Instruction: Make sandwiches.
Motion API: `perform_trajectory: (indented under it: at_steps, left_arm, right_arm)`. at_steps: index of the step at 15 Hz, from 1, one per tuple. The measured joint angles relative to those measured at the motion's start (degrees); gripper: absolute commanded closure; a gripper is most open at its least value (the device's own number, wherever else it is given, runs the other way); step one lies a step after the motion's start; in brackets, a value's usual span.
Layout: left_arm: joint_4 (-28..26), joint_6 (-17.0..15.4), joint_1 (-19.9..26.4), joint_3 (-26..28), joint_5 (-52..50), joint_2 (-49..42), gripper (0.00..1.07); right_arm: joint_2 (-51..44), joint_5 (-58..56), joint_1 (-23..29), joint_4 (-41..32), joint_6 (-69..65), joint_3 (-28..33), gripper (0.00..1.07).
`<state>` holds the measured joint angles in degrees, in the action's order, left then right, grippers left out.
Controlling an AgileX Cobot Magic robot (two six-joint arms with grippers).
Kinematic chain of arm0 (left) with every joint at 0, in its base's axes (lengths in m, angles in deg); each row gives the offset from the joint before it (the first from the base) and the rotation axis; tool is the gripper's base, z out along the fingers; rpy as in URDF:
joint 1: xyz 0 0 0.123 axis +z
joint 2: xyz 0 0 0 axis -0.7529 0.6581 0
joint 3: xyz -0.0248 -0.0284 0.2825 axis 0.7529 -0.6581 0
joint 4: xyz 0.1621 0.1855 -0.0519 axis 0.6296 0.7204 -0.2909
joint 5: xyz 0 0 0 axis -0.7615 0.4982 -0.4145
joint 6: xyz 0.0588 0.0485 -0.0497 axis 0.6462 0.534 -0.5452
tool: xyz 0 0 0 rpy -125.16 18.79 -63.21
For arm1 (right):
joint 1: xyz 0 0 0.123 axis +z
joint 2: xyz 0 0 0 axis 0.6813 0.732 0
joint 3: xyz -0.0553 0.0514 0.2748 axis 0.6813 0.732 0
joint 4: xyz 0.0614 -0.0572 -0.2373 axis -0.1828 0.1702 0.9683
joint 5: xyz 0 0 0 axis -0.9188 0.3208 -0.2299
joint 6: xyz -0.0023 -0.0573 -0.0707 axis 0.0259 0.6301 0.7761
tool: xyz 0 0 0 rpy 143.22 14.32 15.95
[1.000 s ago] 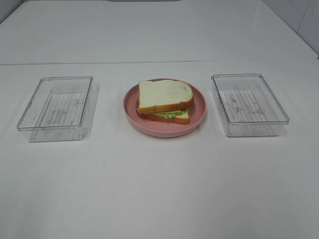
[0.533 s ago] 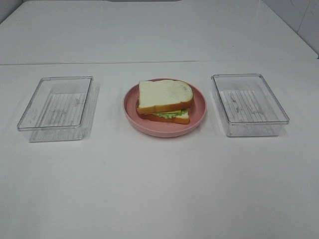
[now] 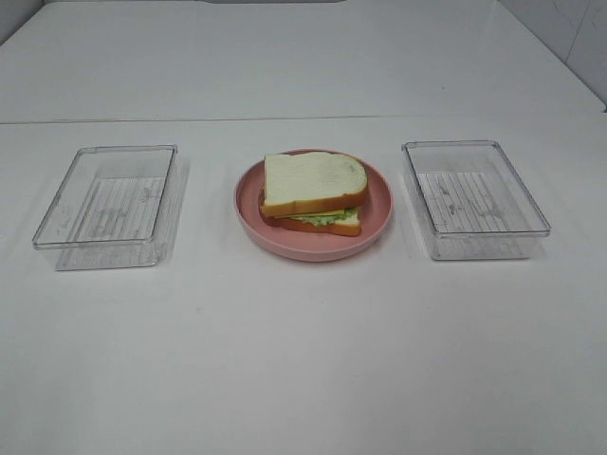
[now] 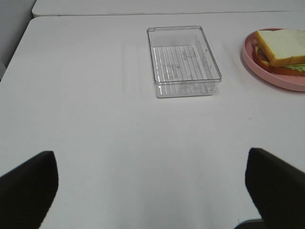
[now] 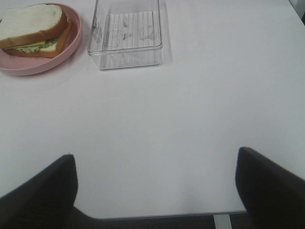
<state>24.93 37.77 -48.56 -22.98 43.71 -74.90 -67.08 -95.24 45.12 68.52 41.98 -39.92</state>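
High overview; wrists share plate

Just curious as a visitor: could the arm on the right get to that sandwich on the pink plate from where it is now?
Probably yes: the right gripper is open, and only bare table lies between it and the sandwich.

Bright, even overhead light; soft shadows are cast beside the clear plastic rectangular trays; slight softness throughout.
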Motion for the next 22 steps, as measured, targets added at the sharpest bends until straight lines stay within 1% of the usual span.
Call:
perform_trajectory:
  at_steps: [4,22]
  left_arm:
    - [0.00,0.00,0.00,0.00,0.00,0.00,0.06]
    - [0.00,0.00,0.00,0.00,0.00,0.00,0.06]
  right_arm:
    - [0.00,0.17,0.00,-1.09,0.52,0.00,0.20]
    - [0.00,0.17,0.00,-1.09,2.98,0.00,0.20]
